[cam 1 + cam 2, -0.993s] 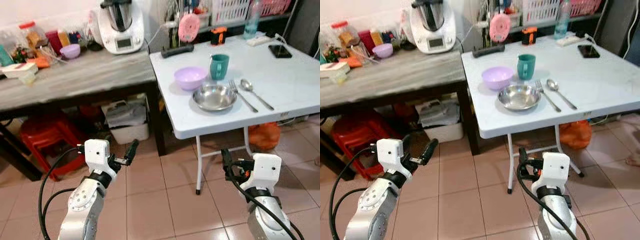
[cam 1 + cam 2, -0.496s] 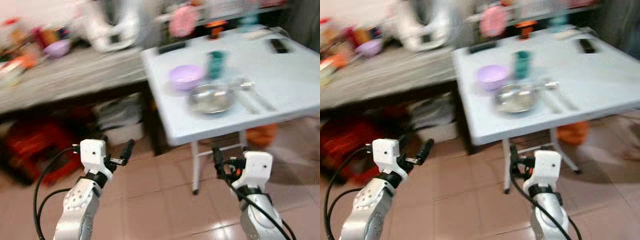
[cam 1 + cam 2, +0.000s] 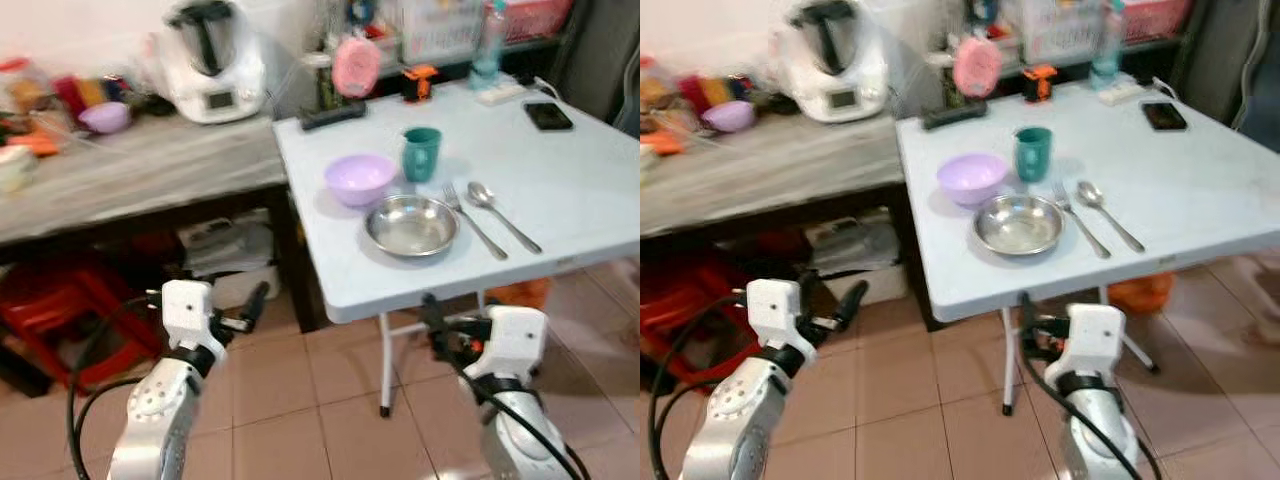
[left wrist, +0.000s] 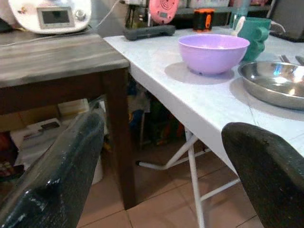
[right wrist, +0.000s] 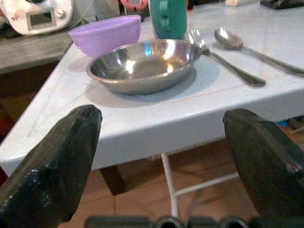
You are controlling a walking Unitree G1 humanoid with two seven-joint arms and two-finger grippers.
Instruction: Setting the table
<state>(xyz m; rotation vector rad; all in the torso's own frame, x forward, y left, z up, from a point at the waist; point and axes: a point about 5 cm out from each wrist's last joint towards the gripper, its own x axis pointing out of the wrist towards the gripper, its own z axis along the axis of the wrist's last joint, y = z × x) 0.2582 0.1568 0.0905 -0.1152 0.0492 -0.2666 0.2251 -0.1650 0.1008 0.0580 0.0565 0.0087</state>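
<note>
Table (image 3: 560, 170) looks nearly set: steel bowl (image 3: 412, 224), purple bowl (image 3: 358, 178), cup (image 3: 420, 153), fork (image 3: 473, 219), spoon (image 3: 503, 214) laid together; both grippers, left (image 4: 161, 171) and right (image 5: 161, 161), wide open, empty, above table level.

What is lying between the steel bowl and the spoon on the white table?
A silver metal fork lies between the round steel bowl and the silver spoon, seen in the left eye view.
</note>
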